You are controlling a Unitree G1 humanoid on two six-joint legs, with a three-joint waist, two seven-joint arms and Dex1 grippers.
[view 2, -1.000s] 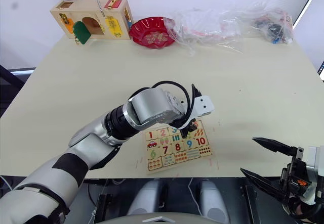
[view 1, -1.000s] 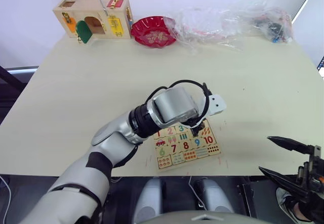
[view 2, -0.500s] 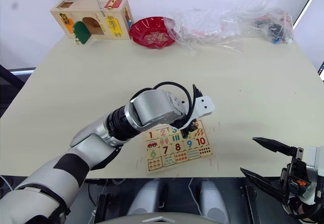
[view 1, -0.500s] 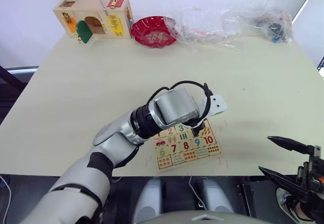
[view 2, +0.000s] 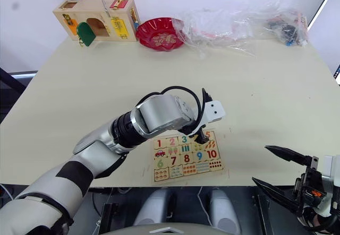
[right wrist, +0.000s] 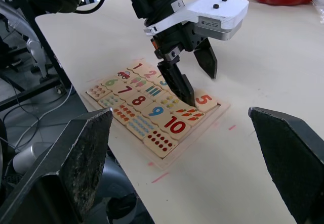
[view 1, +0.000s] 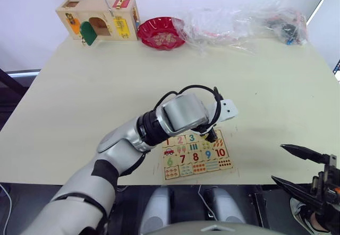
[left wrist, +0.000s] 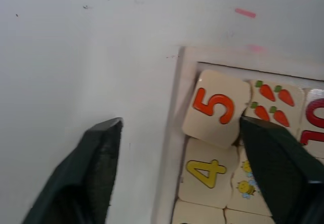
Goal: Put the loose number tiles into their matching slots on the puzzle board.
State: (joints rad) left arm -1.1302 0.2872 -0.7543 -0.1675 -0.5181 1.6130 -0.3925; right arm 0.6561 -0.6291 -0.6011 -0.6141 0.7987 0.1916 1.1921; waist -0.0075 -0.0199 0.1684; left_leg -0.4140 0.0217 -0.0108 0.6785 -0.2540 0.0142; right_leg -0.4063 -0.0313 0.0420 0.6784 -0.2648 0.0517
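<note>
Basically seating the last tile, with left claw (right wrist: pixel 195 80) spread wide over the crooked 5 tile (left wrist: pixel 216 107) on the puzzle board (right wrist: pixel 158 114); needs squaring into its slot next.

Both head views look steeply down at the puzzle board (view 1: pixel 196 154) from above. The left wrist view sits very close over its corner; the right wrist view faces it from farther off, low.
</note>
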